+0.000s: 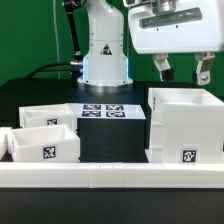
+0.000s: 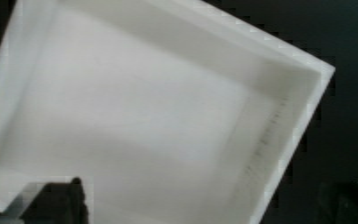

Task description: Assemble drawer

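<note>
The tall white box housing (image 1: 185, 128) of the drawer stands at the exterior view's right with its open side up and a tag on its front. My gripper (image 1: 184, 70) hangs just above its rim, open and empty, with one dark finger (image 1: 165, 68) on each side. In the wrist view the housing's white inside (image 2: 149, 110) fills the picture, and the gripper (image 2: 211, 203) shows only as dark fingertips (image 2: 59, 200) at the edge. Two shallow white trays lie at the exterior view's left, one farther back (image 1: 45, 114) and one nearer (image 1: 45, 146) with a tag on its front.
The marker board (image 1: 103, 111) lies flat on a black block between the trays and the housing. A long white rail (image 1: 110, 176) runs along the table's near edge. The robot's white base (image 1: 103, 50) stands behind the marker board.
</note>
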`<state>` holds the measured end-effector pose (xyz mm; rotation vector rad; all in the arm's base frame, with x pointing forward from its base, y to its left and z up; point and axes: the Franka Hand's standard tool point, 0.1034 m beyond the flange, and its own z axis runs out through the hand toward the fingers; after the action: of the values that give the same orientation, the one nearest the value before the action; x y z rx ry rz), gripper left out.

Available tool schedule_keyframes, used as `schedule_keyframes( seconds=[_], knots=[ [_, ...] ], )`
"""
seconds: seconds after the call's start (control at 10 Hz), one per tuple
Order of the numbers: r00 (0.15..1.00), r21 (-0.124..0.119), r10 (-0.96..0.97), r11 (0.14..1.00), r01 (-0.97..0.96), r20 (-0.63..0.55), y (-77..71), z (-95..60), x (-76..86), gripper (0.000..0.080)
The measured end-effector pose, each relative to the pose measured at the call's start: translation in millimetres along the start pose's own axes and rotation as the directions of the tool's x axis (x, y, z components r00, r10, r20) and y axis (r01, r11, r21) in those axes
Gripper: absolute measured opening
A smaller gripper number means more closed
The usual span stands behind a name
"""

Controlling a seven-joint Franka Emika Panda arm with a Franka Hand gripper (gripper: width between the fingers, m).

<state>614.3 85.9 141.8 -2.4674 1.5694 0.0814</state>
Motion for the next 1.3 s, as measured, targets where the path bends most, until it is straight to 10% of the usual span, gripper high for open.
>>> schedule_keyframes(
  seconds=[0.4, 0.6, 1.3],
  knots=[
    [0.947, -0.026, -0.320, 0.947, 0.320, 0.009, 10.2, 0.7, 5.9, 0.0649],
    [0.755, -0.071, -0.653, 0.752, 0.655, 0.053, 20.6, -8.3, 19.9, 0.0649],
    [0.199, -0.049, -0.974, 0.195, 0.980, 0.106, 42.6, -10.9, 50.0, 0.0649]
  ],
)
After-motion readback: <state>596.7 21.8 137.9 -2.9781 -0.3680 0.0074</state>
